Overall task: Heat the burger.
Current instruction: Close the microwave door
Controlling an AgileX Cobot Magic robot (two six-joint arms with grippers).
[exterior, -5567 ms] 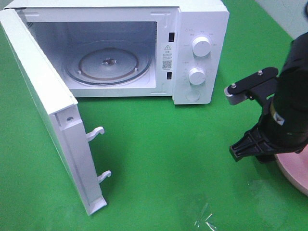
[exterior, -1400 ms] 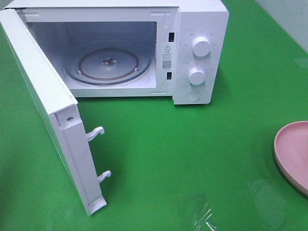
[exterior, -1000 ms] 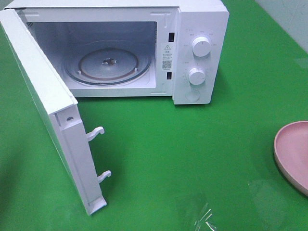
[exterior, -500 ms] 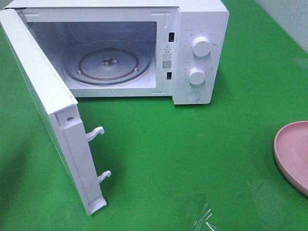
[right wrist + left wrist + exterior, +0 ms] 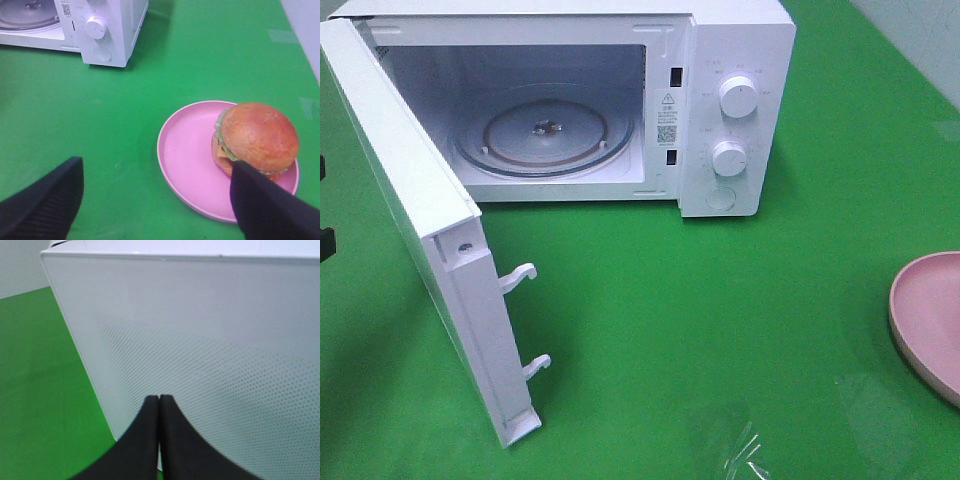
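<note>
Sitting on the round pink plate (image 5: 187, 165), the round burger with the glossy golden-brown bun, green lettuce and yellow cheese (image 5: 256, 139) is resting off-centre, toward the plate's rim on the side away from the white microwave oven (image 5: 720, 100). In the high view only the plate's edge (image 5: 920, 320) is showing, at about 3 o'clock on the green table surface (image 5: 720, 300), well apart from the microwave at 12 o'clock; the burger itself is out of that view. The microwave's white door (image 5: 430, 230) is standing wide open, swung out toward 8 o'clock, exposing the round glass turntable (image 5: 545, 130) with nothing on it. The right gripper (image 5: 155, 200) is hovering above the table with its black fingers (image 5: 42, 200) spread wide, holding nothing; one finger is overlapping the plate's near rim in the wrist view, contact unclear. The left gripper (image 5: 159, 405) is pointing at the dotted outer face of the open door (image 5: 210, 350), its black fingertips (image 5: 172, 415) pressed together with nothing between them; whether the tips are touching the door, can't tell. A small piece of clear film (image 5: 745, 455) is lying on the table at about 6 o'clock.
</note>
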